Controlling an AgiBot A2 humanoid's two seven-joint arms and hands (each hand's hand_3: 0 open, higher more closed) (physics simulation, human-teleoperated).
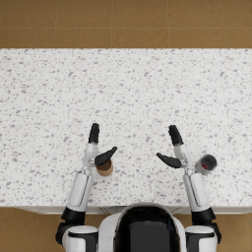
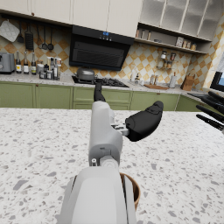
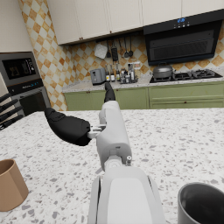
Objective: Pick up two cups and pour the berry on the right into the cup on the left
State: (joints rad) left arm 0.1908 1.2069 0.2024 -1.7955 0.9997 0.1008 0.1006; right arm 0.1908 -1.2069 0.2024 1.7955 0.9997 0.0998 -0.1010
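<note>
A brown cup stands on the white speckled counter, just under my left wrist; its rim peeks out beside the forearm. A dark grey cup with a red berry inside stands right of my right wrist, and its rim shows beside that forearm. My left hand hovers open just beyond the brown cup, holding nothing. My right hand is open too, left of and beyond the grey cup. The brown cup also appears in the right wrist view.
The counter's front edge runs in front of both cups, with brown floor past its far edge. Kitchen cabinets and a stove line the background wall in the wrist views.
</note>
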